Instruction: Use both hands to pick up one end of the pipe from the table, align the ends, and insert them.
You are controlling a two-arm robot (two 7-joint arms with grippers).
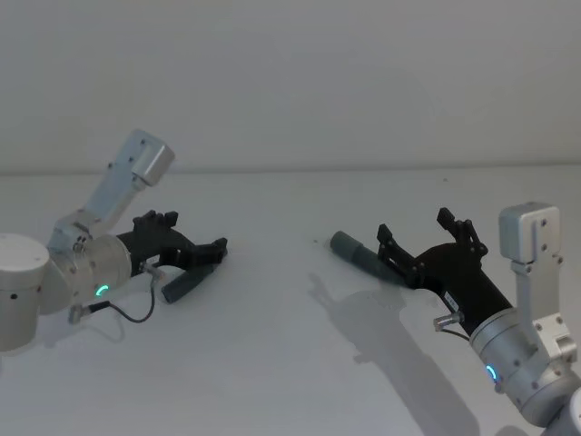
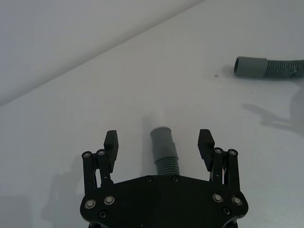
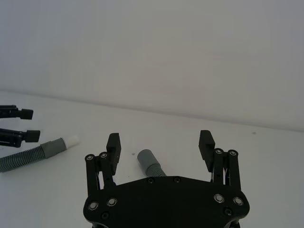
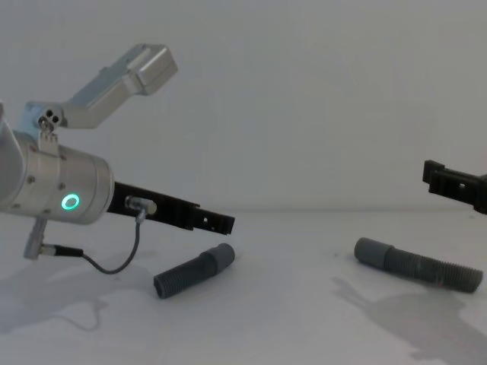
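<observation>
Two pieces of the pipe lie apart on the white table [image 1: 272, 363]. The shorter ribbed piece [image 1: 186, 283] is at the left, and its grey cuff [image 3: 54, 147] ends in a white tip [image 3: 72, 140]. My left gripper [image 1: 194, 231] hovers open just above it, with the cuff [image 2: 161, 142] between the spread fingers [image 2: 111, 140]. The longer piece [image 1: 359, 252] is at the right, its cuff [image 4: 373, 251] pointing left. My right gripper [image 1: 415, 224] is open over it, and its cuff [image 3: 147, 159] shows between the fingers [image 3: 206, 140].
A plain pale wall rises behind the table's far edge [image 1: 290, 170]. A thin cable [image 4: 114, 262] loops under the left wrist. Bare tabletop lies between the two hose pieces.
</observation>
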